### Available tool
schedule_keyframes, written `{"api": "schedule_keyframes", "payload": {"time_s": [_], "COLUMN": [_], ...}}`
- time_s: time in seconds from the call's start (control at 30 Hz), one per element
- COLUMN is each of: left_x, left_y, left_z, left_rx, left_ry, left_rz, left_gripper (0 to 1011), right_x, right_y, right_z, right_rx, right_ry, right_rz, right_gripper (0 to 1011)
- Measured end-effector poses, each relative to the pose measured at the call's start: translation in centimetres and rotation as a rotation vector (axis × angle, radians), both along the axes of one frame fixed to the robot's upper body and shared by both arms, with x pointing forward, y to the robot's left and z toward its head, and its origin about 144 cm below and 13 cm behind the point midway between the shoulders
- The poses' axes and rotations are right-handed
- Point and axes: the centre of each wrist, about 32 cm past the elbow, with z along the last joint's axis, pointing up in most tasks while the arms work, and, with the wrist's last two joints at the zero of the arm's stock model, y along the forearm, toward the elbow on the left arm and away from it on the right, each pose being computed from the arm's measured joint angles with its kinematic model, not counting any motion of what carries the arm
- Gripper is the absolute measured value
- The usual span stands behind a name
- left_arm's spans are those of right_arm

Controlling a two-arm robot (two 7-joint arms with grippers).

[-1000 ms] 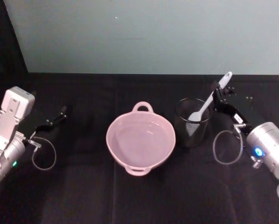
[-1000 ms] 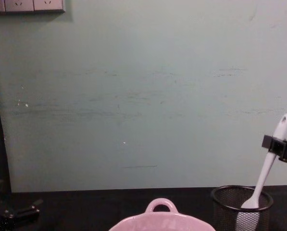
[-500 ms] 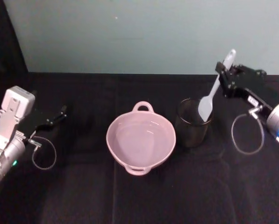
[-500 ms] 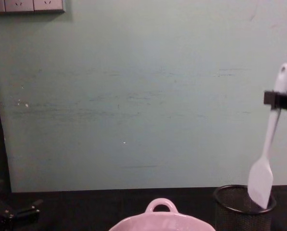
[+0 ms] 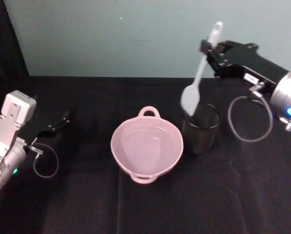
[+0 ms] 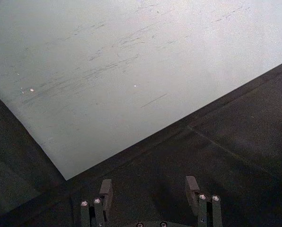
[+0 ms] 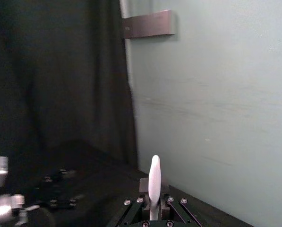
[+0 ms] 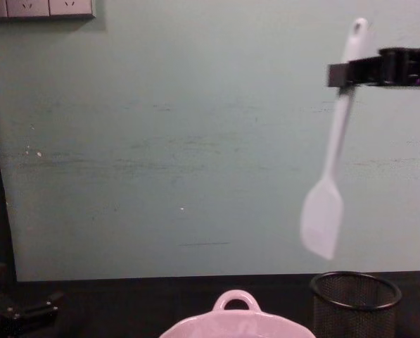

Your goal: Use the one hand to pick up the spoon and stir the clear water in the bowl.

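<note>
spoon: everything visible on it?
The spoon is a long slim white utensil, plastic by its look, with a flat spatula-like blade and a small hole at the handle's tip. It hangs in the air nearly upright, blade down and tilted a little toward the robot's left. The right tool is shut on the handle just below the tip; nothing else touches it. The blade is above the black mesh cup, clear of its rim.

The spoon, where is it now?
In the head view the spoon hangs at the right, held by the right gripper, blade above the black wire-mesh cup beside the pink bowl.
</note>
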Motion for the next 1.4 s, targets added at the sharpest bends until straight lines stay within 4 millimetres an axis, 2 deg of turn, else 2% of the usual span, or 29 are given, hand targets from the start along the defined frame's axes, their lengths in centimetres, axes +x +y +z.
{"api": "schedule_keyframes", "payload": {"time_s": [0.17,0.3,0.53,0.7,1.1,1.4], "left_x": [0.0,0.0,0.0,0.0,0.0,0.0], "left_y": [0.0,0.0,0.0,0.0,0.0,0.0], "left_z": [0.0,0.0,0.0,0.0,0.0,0.0], "left_rx": [0.000,0.000,0.000,0.000,0.000,0.000], "left_ry": [0.000,0.000,0.000,0.000,0.000,0.000], "left_rz": [0.000,0.000,0.000,0.000,0.000,0.000], "left_gripper": [1011,1011,1011,1011,1011,1011], "right_x": [0.5,1.1,2.3,2.7,3.1,3.6], "right_y": [1.5,3.1,4.7,4.9,4.6,5.8], "right_z": [-0.2,-1.6,-4.4,-6.0,-8.3,-9.7], "right_rx": [0.019,0.005,-0.060,-0.101,-0.150,-0.115], "right_ry": [0.026,0.048,0.083,0.088,0.050,0.064], "right_rz": [0.099,0.190,0.273,0.284,0.255,0.301], "right_gripper": [114,114,114,114,114,114]}}
